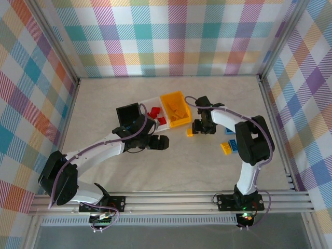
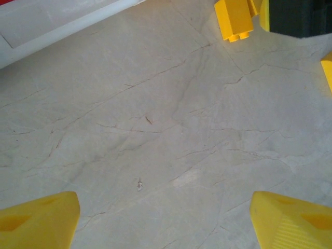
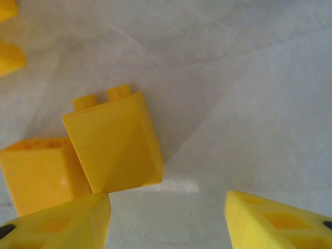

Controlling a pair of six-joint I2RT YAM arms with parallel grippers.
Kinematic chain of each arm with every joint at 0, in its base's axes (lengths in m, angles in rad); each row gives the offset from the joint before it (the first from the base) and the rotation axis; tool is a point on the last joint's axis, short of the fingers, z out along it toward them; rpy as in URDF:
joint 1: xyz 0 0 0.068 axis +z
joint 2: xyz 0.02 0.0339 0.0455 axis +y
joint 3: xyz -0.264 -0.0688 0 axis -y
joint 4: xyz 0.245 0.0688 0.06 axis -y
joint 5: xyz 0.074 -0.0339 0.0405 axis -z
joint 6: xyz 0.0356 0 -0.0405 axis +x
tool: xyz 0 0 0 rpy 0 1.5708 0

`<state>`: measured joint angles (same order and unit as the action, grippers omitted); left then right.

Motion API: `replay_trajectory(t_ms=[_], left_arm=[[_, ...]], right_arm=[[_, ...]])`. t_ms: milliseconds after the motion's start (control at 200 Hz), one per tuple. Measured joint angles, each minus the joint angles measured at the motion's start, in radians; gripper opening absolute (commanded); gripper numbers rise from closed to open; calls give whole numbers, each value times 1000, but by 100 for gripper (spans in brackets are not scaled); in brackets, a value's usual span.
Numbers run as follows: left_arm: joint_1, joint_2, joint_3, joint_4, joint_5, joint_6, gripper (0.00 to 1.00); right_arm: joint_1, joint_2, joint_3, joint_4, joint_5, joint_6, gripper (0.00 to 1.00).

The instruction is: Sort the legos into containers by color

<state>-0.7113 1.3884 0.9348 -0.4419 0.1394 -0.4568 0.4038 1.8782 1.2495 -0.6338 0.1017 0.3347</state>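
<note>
Right pincer [image 3: 167,220] held spread over the bench [image 3: 249,93], yellow lego [image 3: 114,142] set against a second yellow lego [image 3: 39,174] just beside one fingertip, left pincer [image 2: 165,222] held spread wide, yellow container [image 1: 168,98] near.

A pale counter [image 1: 171,171] with thin grey veins sits between walls [image 1: 171,36] of pastel plaid. Silver metal rails [image 1: 176,199] run along its near edge.

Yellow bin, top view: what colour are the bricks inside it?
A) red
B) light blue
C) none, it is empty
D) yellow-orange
D: the bricks visible inside the yellow bin are all yellow-orange.
</note>
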Motion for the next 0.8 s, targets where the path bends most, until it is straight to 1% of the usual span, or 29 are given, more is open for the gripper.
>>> replay_trajectory(t_ms=[315, 550, 665, 800], left_arm=[[0, 0, 0, -4, -23, 0, 86], [0, -5, 0, -11, -37, 0, 87], [0, -5, 0, -11, -37, 0, 87], [0, -5, 0, -10, -36, 0, 87]], right_arm=[[-35, 57, 66, 31, -6, -2, 60], [-74, 61, 76, 22, 72, 42, 61], [-84, 37, 63, 29, 43, 37, 63], [-53, 5, 60, 41, -13, -8, 66]])
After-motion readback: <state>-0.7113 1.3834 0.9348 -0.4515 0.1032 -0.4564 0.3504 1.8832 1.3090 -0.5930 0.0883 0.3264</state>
